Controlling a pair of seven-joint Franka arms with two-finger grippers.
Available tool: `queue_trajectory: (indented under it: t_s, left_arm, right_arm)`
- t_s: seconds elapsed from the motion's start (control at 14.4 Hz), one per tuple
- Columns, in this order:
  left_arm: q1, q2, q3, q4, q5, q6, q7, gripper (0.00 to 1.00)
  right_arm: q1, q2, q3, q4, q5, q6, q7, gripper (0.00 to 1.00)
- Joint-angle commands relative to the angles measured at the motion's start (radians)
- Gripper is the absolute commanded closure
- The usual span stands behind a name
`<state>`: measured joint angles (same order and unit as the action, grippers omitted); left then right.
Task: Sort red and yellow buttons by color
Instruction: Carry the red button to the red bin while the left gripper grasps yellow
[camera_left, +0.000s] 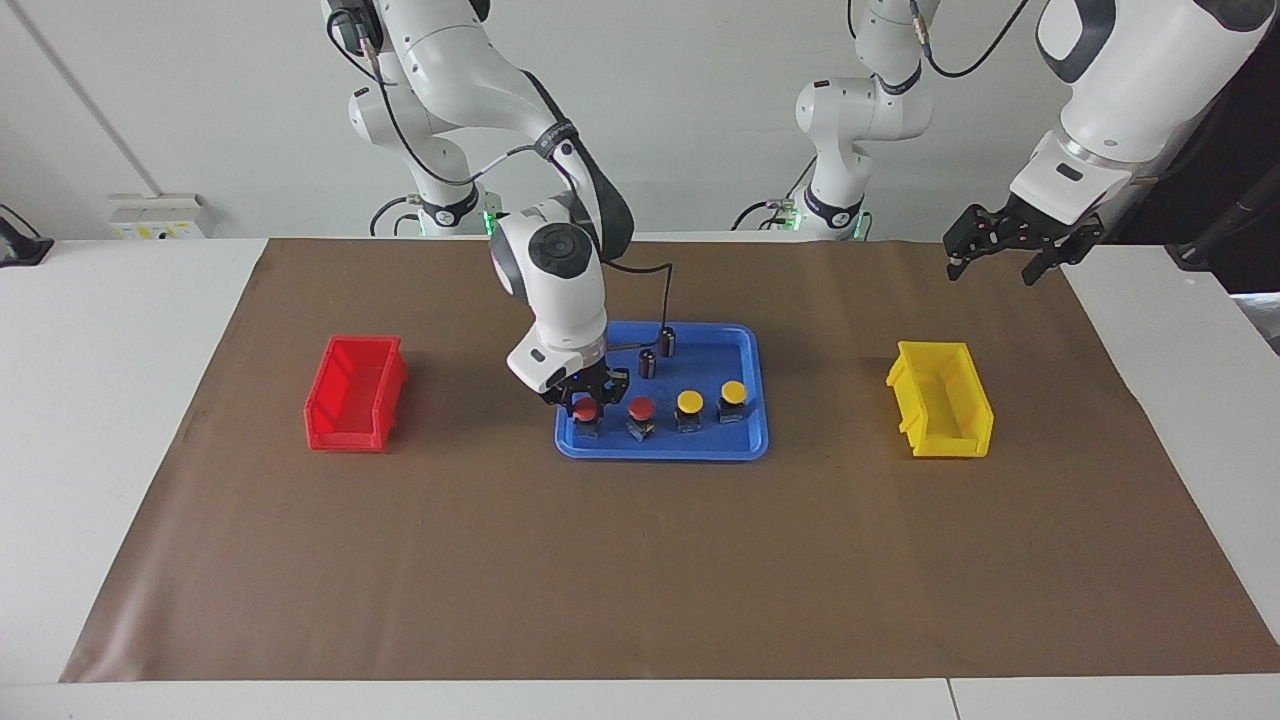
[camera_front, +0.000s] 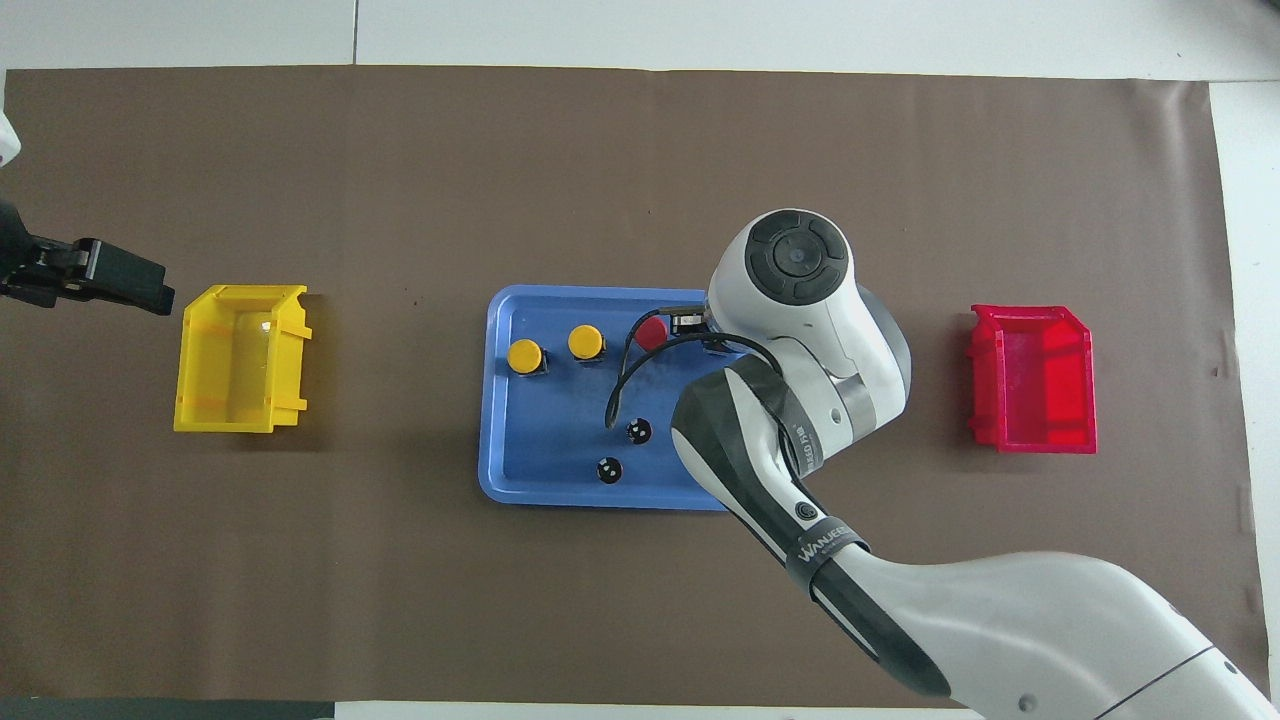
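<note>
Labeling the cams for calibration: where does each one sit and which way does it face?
Facing view: high across the table, looking at the robots; both arms and bases show, right gripper shut on a red button, left gripper open.
Overhead view: above the robots' end, looking steeply down; right arm, left gripper tip.
Shared: blue tray, red bin, yellow bin.
</note>
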<state>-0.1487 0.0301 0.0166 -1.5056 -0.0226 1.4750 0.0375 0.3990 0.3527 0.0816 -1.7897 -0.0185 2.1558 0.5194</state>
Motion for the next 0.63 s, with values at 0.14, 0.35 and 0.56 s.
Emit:
queue_trajectory:
  t_s: [0.14, 0.35, 0.56]
  left_arm:
    - [-0.177, -0.107, -0.015, -0.313, -0.011, 0.317, -0.152, 0.0]
    - [-0.325, -0.026, -0.015, -0.389, -0.011, 0.5, -0.42, 0.06]
    - [-0.405, 0.046, -0.015, -0.441, -0.011, 0.631, -0.547, 0.23]
  right_arm:
    - [-0.15, -0.053, 0.001, 0.276, 0.067, -0.371, -0.19, 0.8]
    - [-0.354, -0.209, -0.002, 0.154, 0.072, -0.477, -0.503, 0.8]
    - [-0.495, -0.282, -0.003, 0.006, 0.069, -0.449, -0.671, 0.8]
